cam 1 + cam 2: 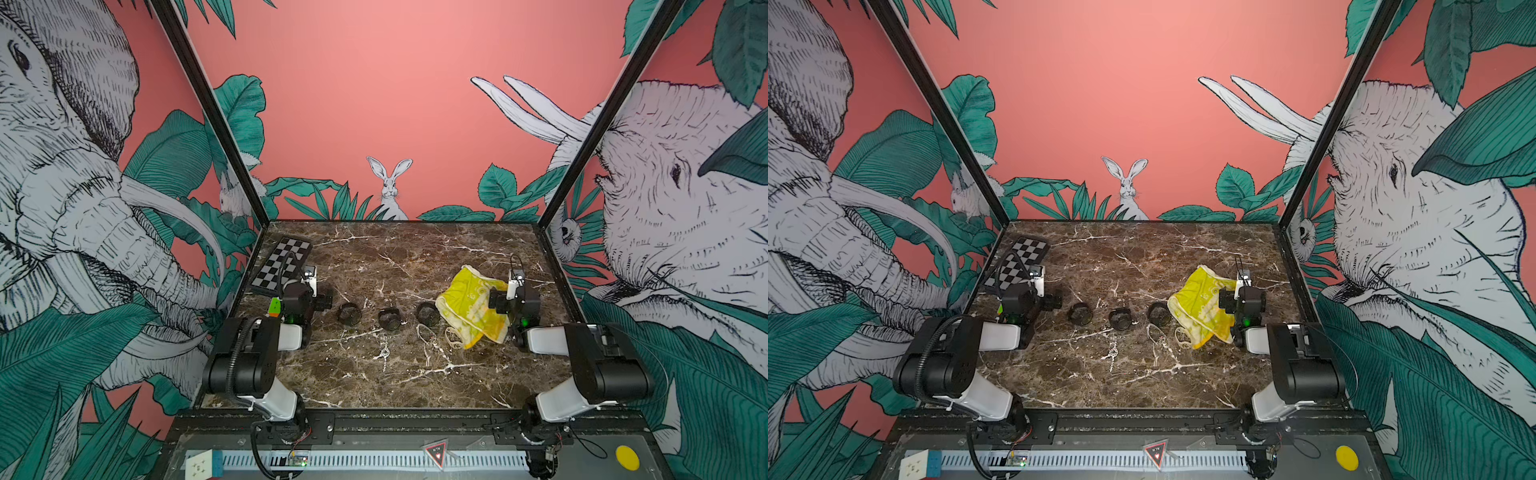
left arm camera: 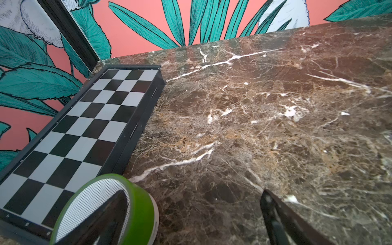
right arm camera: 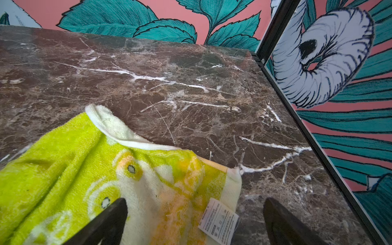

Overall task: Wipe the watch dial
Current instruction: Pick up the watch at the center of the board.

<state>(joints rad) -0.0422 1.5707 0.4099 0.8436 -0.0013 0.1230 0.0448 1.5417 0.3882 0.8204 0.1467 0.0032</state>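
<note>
Three dark watches stand in a row on the marble table in both top views: left (image 1: 348, 313), middle (image 1: 390, 319), right (image 1: 428, 313); I cannot make out their dials. A crumpled yellow-green towel (image 1: 471, 307) (image 3: 84, 169) lies just right of the right watch (image 1: 1158, 313). My right gripper (image 1: 517, 301) (image 3: 195, 199) is open at the towel's right edge, one finger (image 3: 110, 216) above the cloth, the other (image 3: 282, 222) above bare marble. My left gripper (image 1: 302, 301) (image 2: 193, 191) is open, left of the watches, holding nothing. No watch shows in either wrist view.
A folded chessboard (image 1: 282, 266) (image 2: 84, 127) lies at the back left. A green-rimmed round object (image 2: 140, 207) sits under my left gripper's outer finger. Pale loops (image 1: 424, 332) and a small metal ring (image 1: 385, 353) lie in front of the watches. Printed walls enclose three sides.
</note>
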